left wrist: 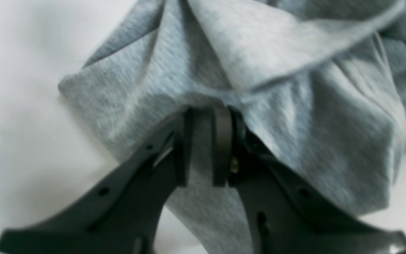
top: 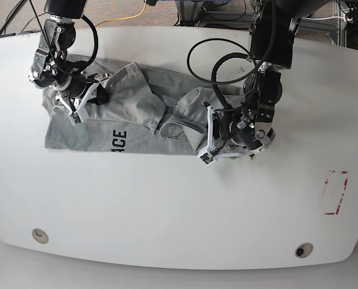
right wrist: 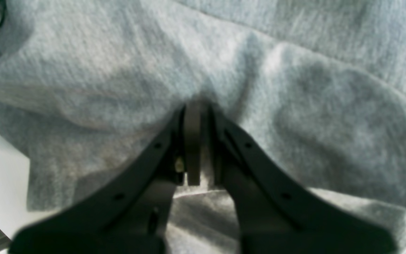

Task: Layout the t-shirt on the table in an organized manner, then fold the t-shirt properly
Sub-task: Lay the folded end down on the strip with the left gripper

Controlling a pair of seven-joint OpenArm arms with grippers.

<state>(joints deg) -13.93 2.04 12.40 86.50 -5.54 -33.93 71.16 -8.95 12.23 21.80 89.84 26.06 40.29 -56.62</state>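
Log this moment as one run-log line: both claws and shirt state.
left claw: pinching t-shirt edge | right claw: shut on t-shirt | t-shirt: partly bunched on table, folded lengthwise

Black arms (top: 269,36), looped cables (white tool brackets).

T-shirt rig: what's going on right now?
Both arms are gripping the t-shirt, which lies crumpled and partly bunched on the table. The right gripper has its jaws shut on fabric at one end; the left gripper is pinching a fold at the other end. Lettering shows on the flat part. The t-shirt is already folded lengthwise into a long strip.
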